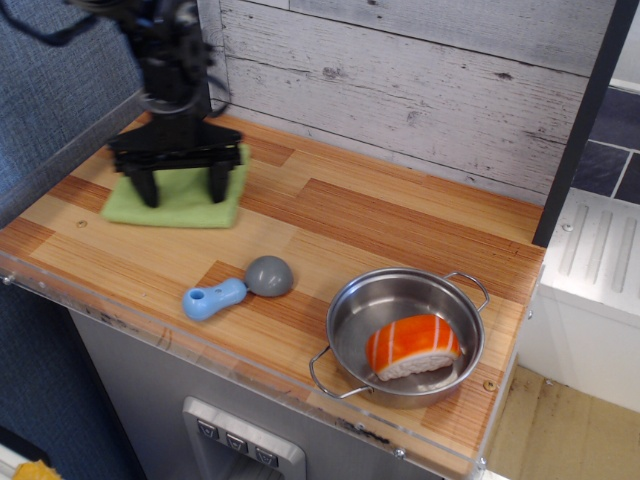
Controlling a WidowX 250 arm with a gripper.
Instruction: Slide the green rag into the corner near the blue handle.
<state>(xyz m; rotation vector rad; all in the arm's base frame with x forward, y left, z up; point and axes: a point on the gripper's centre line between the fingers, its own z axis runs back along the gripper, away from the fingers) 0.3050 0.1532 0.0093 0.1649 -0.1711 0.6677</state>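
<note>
The green rag (178, 205) lies flat on the wood-plank countertop at the left, near the blue textured wall. My gripper (182, 190) stands upright over it with its two black fingers spread wide, both tips pressed down on the rag. The blue handle (214, 299) with its grey dome head (269, 276) lies near the front edge, to the right of and in front of the rag. The front-left corner (12, 272) with its clear plastic rim lies left of the handle.
A steel pot (405, 335) holding an orange-and-white piece of toy food (411, 346) stands at the front right. A black post (580, 120) rises at the right. A whitewashed plank wall backs the counter.
</note>
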